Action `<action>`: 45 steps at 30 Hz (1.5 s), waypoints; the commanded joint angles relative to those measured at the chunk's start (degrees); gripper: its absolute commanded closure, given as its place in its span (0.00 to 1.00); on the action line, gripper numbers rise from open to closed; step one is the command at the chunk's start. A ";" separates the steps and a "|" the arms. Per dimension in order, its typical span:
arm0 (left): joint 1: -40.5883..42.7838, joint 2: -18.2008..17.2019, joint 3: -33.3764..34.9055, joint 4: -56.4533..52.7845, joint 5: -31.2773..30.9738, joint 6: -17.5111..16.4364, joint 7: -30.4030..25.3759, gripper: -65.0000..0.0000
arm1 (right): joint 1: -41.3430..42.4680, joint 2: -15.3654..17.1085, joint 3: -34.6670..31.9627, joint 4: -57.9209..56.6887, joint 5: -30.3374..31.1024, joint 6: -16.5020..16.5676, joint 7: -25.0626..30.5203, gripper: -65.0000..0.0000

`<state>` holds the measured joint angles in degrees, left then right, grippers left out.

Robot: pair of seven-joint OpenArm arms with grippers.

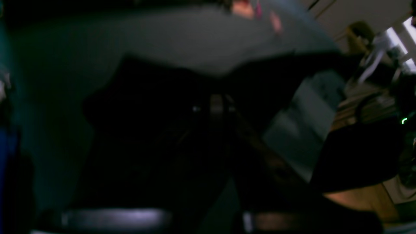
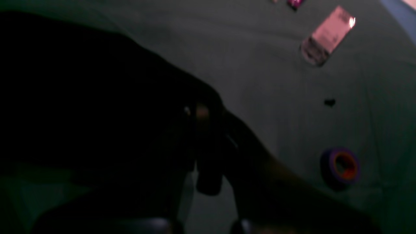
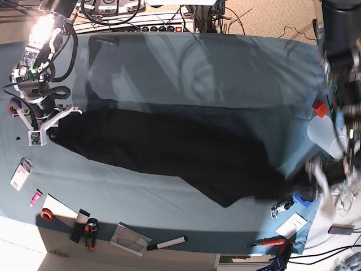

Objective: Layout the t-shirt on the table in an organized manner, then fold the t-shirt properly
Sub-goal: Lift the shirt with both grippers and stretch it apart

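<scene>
The black t-shirt (image 3: 186, 149) hangs stretched in a long band across the teal table (image 3: 197, 62), from the left edge to the lower right. No print shows on it. At its left end my right gripper (image 3: 52, 134) is shut on the cloth. The right wrist view shows the fingertips (image 2: 203, 112) pinched on the dark t-shirt (image 2: 97, 97) above the table (image 2: 276, 81). My left gripper (image 3: 309, 179) is blurred at the shirt's right end. In the left wrist view that gripper (image 1: 216, 104) is closed on the t-shirt (image 1: 146, 107), which spreads out behind it.
A purple tape roll (image 2: 341, 167) and a pale packet (image 2: 328, 34) lie close to the right gripper. Along the front edge lie a red tape roll (image 3: 46, 214), pliers (image 3: 90, 231) and a marker (image 3: 169, 244). A red block (image 3: 320, 108) and a white container (image 3: 324, 132) sit at the right.
</scene>
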<state>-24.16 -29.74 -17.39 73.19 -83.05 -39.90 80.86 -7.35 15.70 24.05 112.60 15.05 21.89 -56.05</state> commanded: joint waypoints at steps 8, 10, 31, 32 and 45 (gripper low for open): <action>20.79 -1.44 -0.52 18.45 -1.95 -0.10 -0.86 1.00 | -2.45 0.98 0.44 0.90 0.33 -0.35 -2.95 1.00; 25.92 -1.16 -1.01 23.61 -1.95 -0.10 -0.86 1.00 | -3.52 0.98 0.44 0.92 0.35 -0.35 -3.96 1.00; 48.28 12.26 -28.04 32.48 -1.95 -0.10 -0.86 1.00 | -9.92 1.46 17.40 0.92 10.43 0.37 -6.69 1.00; 48.13 12.26 -29.07 32.48 -1.95 -0.10 -0.86 1.00 | -9.92 1.49 19.02 0.92 12.48 1.31 -6.69 1.00; 42.23 12.24 -31.50 32.48 -1.95 -0.10 -0.86 1.00 | -3.10 1.46 22.12 0.92 24.50 8.39 -5.51 1.00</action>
<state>18.28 -16.62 -48.47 104.73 -83.42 -39.94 81.03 -10.85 15.99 45.71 112.60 39.05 30.52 -63.40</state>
